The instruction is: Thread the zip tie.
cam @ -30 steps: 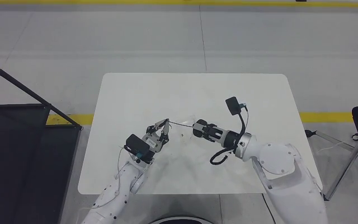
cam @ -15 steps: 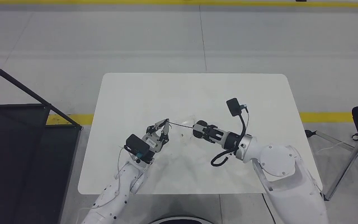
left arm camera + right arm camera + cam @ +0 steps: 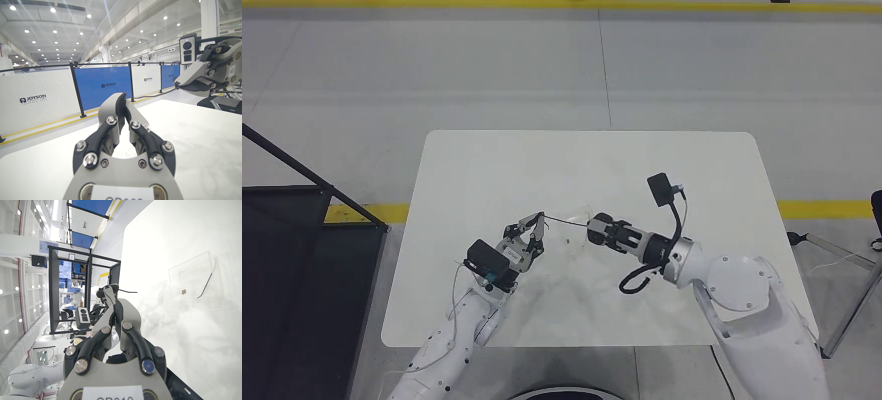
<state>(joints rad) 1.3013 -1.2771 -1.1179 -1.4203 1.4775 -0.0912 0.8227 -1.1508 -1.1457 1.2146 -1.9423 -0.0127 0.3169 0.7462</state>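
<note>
The zip tie hangs in the air as a thin black line stretched between the two grippers, a little above the middle of the white table. The left gripper has its jaws drawn in to a narrow slit, with one end of the strap pinched at the very tip. The right gripper has its jaws pressed together on the other end, and the two tips face each other, near but apart. From where I stand, the threading doesn't look done: the strap runs straight, with no loop. I'd say the pickup and the two-handed hold are finished, and bringing the tail round into the head is what's left. Which end is the head I can't make out; the strap is too thin, even where one end sticks out past the left gripper's tips. Under the strap on the table sits a clear tray with a small brown speck lying in it.
</note>
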